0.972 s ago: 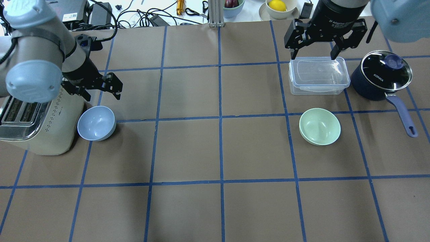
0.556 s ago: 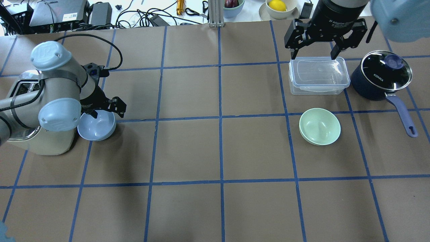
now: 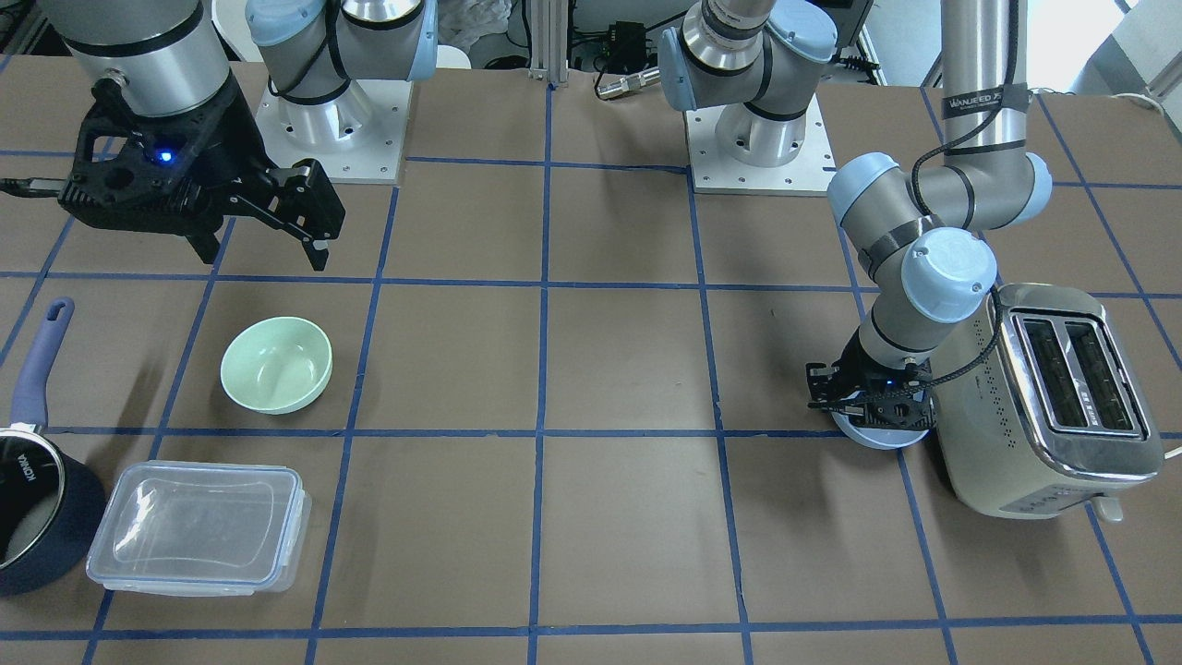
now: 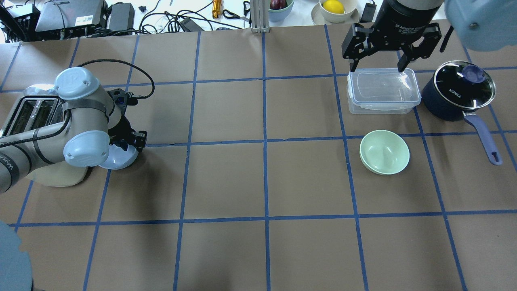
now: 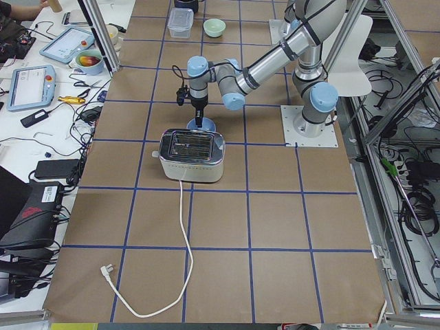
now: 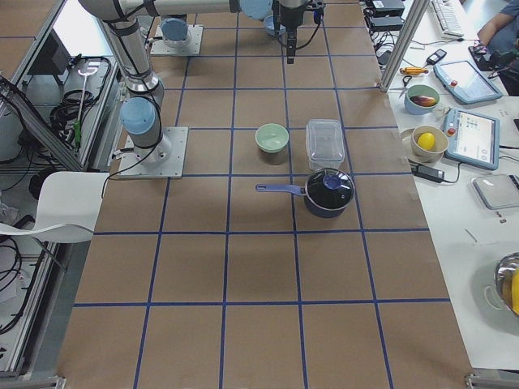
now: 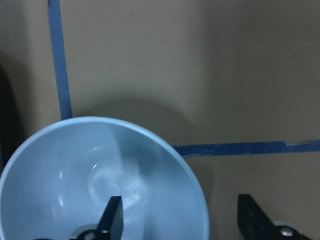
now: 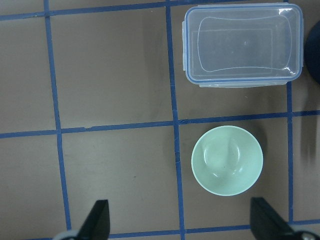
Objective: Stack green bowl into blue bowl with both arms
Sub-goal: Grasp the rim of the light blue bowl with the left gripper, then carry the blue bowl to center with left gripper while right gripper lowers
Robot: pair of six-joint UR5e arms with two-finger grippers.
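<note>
- Beside the cream toaster (image 3: 1007, 453), my open left claw (image 7: 182, 220) sits across the rim of the glossy pale-blue bowl (image 7: 75, 175); a thin pinch could tip it.
- My right claw (image 4: 377, 64) hangs open.

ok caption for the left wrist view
Left pincer open over the blue bowl, one finger inside the rim, one outside.

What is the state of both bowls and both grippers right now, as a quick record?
blue bowl: upright on the table, right beside the toaster
left gripper: open, low, one finger inside the blue bowl, the other outside its rim
green bowl: upright, empty, untouched, near the container and the saucepan
right gripper: open, empty, raised well above the table
stack: not done, bowls far apart
</note>
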